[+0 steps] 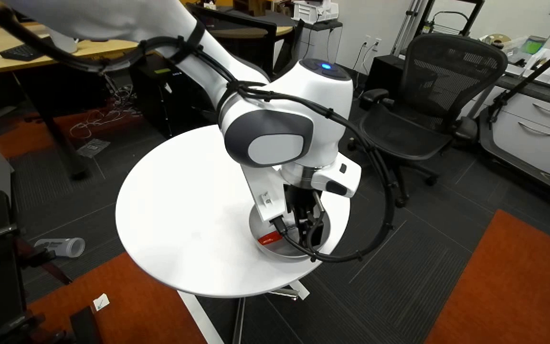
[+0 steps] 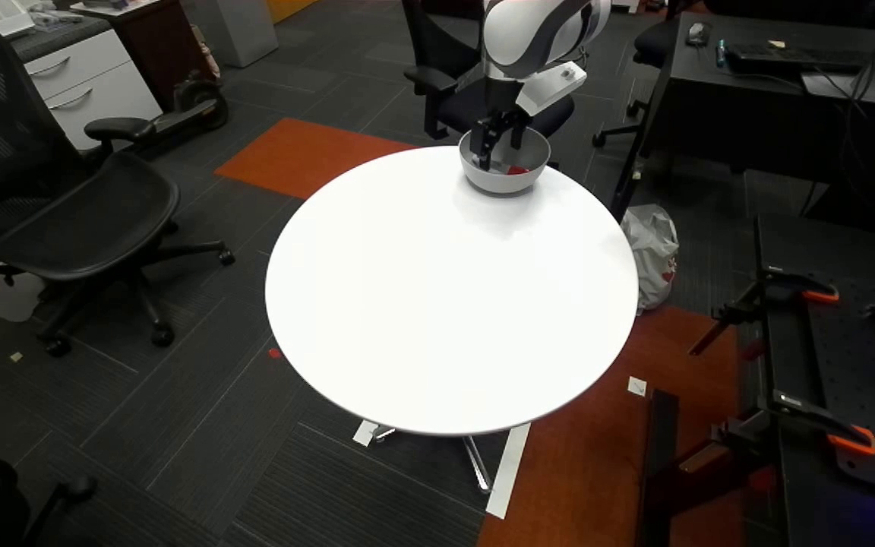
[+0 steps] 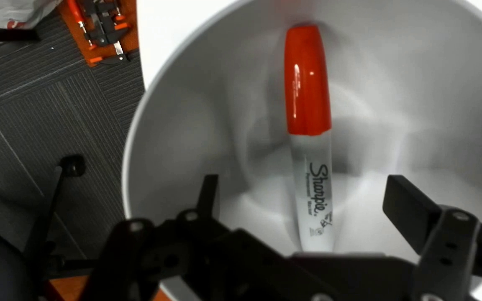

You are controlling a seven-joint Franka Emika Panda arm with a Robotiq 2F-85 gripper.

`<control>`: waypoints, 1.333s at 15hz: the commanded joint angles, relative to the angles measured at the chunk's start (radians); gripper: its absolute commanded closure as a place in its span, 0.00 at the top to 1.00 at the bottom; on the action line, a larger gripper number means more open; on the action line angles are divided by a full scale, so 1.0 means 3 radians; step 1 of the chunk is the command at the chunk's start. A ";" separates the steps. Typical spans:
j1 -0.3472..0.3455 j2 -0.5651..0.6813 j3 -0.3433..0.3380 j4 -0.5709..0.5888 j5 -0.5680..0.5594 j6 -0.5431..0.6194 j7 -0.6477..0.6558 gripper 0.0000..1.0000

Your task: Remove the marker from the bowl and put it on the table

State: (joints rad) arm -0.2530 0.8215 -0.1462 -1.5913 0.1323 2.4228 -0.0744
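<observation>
Dark carpet (image 1: pixel 413 267) with orange patches (image 1: pixel 513 282), a black mesh chair (image 1: pixel 428 102), and a circular white tabletop (image 2: pixel 453 304). Near the tabletop's edge, a grey bowl (image 2: pixel 497 182). In the bowl, a marker (image 3: pixel 310 125) with a red cap and whitish barrel, one end hidden by the gripper (image 3: pixel 306 200). Jaws wide apart down inside the bowl, one to each side of the marker, with gaps between.

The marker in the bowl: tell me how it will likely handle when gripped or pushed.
The marker looks like hard plastic, so it should stay stiff when squeezed. Its glossy red cap may prove slippery. Its rounded barrel could roll if nudged, though the curved bowl would probably contain it.
</observation>
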 commanded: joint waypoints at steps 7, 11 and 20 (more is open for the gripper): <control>-0.0048 0.0147 0.0037 0.0202 -0.0046 -0.0106 0.0074 0.54; -0.0049 0.0164 0.0038 0.0210 -0.0044 -0.0095 0.0075 0.25; 0.0001 -0.0213 0.0046 -0.0118 -0.0004 -0.0051 0.0142 0.06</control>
State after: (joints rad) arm -0.2549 0.8483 -0.1419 -1.5581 0.1336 2.4211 -0.0688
